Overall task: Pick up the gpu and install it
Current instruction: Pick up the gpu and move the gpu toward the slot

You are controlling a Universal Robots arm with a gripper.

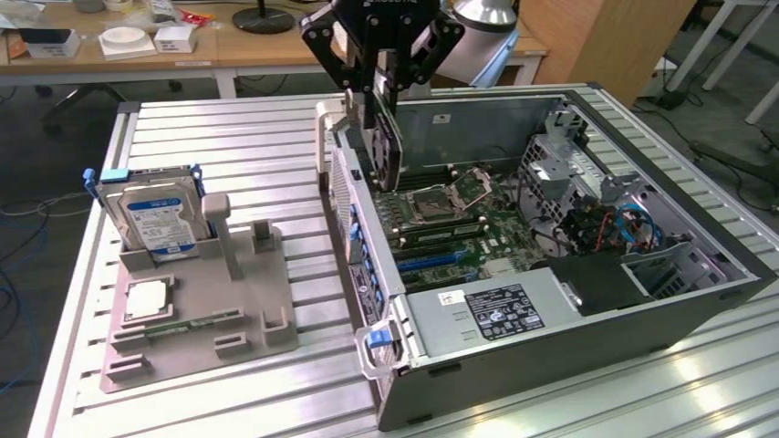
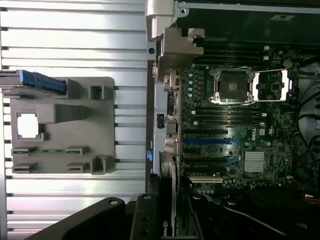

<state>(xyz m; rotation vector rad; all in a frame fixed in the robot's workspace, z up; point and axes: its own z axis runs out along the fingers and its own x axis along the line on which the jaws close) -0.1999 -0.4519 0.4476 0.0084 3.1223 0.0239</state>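
My gripper is shut on the gpu, a dark flat card that hangs on edge in the air. It is held by the rear wall of the open computer case, above the motherboard. In the wrist view the gpu shows edge-on between the black fingers of the gripper. It lies close to the case's rear panel, in line with the expansion slots of the motherboard. The card touches no slot.
On the slatted table, at the exterior view's left, a grey holder carries a hard drive with a blue-white label and a square chip. The power supply and drive cage fill the case's ends.
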